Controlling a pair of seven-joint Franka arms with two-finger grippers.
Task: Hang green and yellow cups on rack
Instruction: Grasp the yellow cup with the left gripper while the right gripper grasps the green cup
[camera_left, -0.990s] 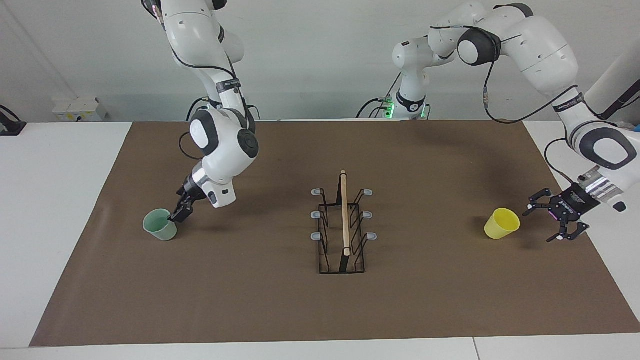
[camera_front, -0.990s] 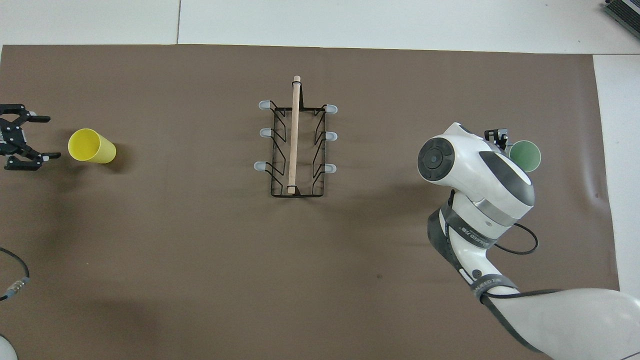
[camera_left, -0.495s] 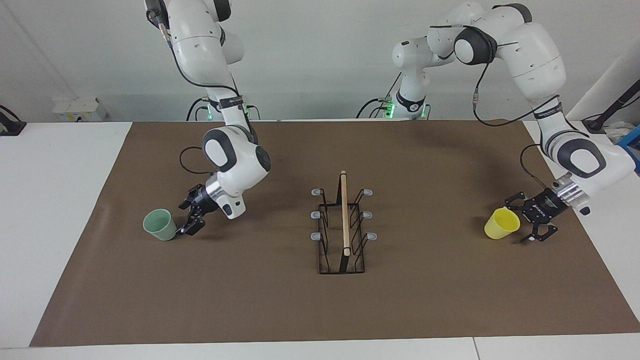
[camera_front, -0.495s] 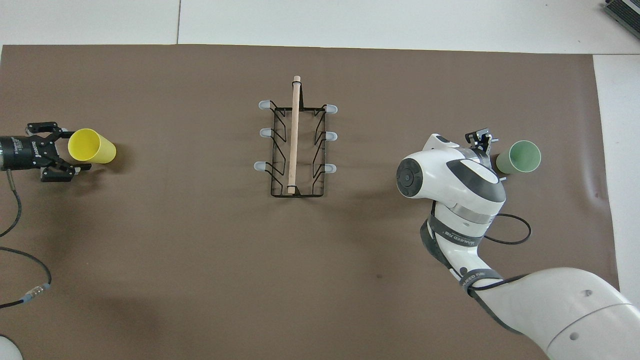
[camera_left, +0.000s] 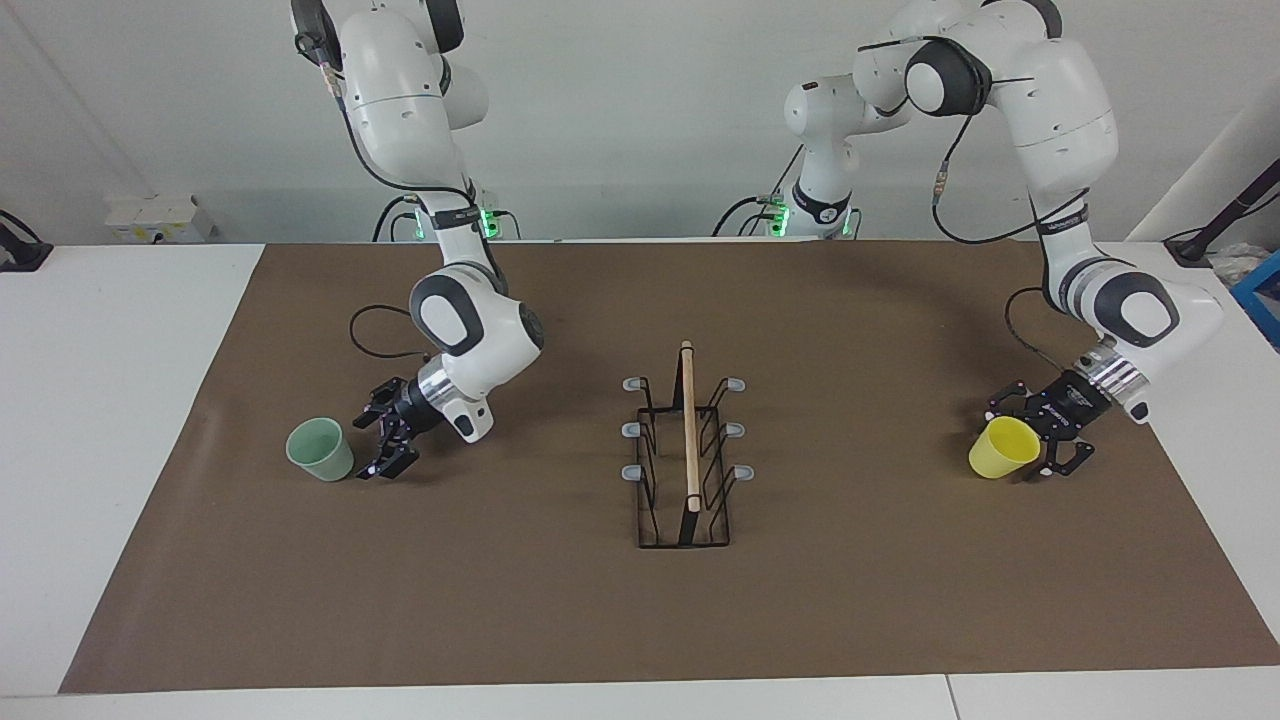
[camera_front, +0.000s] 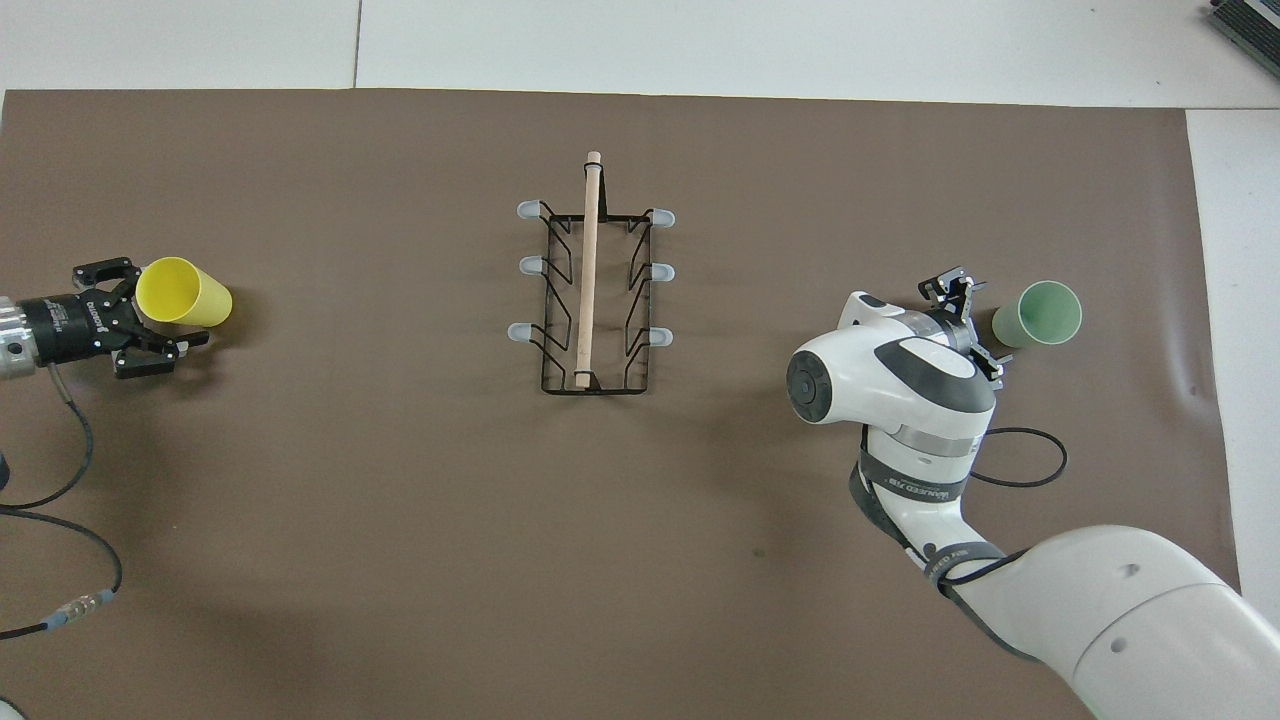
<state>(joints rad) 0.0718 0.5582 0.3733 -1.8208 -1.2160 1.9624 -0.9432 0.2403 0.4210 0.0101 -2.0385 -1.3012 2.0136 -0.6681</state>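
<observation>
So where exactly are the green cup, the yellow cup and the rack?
green cup (camera_left: 320, 452), facing view, on its outer wall.
yellow cup (camera_left: 1000, 450), facing view, on its side wall.
rack (camera_left: 690, 430), facing view, on the wooden rod along its top.

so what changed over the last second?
The left gripper slid in from the table edge and now brackets the yellow cup, open. The right gripper came down by the green cup and turned to sit beside it, open. Nothing gripped or released. Both cups and the rack stayed put.
</observation>
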